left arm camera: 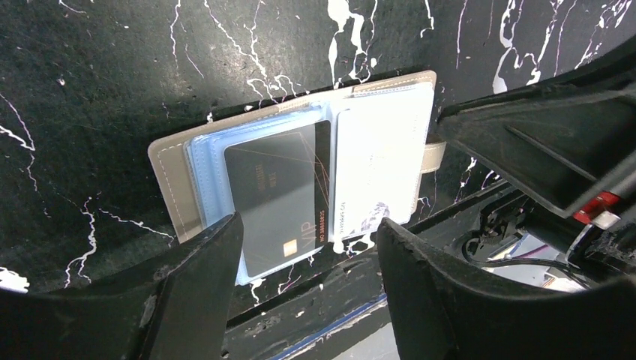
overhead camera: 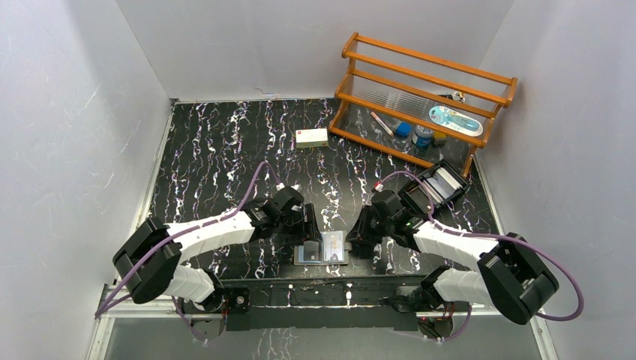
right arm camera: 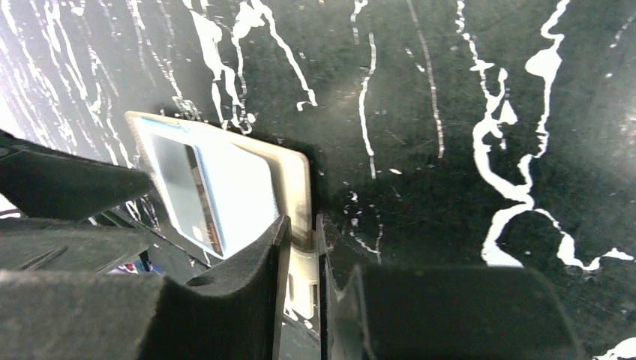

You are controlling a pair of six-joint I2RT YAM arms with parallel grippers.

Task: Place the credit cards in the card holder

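Observation:
The card holder point(overhead camera: 322, 251) lies open flat by the table's front edge, its taupe cover point(left arm camera: 169, 180) framing light blue sleeves. Two credit cards lie on it: a dark grey card point(left arm camera: 277, 195) marked VIP on the left half and a white card point(left arm camera: 379, 165) on the right half. My left gripper point(left arm camera: 307, 236) hovers open over the cards, holding nothing. My right gripper point(right arm camera: 301, 225) is slightly open by the holder's snap tab point(right arm camera: 301, 274), at the holder's right side. In the top view the left gripper point(overhead camera: 309, 229) and right gripper point(overhead camera: 358, 238) flank the holder.
A white box with a red mark point(overhead camera: 311, 137) lies mid-table at the back. A wooden rack point(overhead camera: 424, 97) with small items stands at the back right. A black open tray point(overhead camera: 439, 184) sits behind my right arm. The table's metal front rail point(left arm camera: 360, 300) runs just below the holder.

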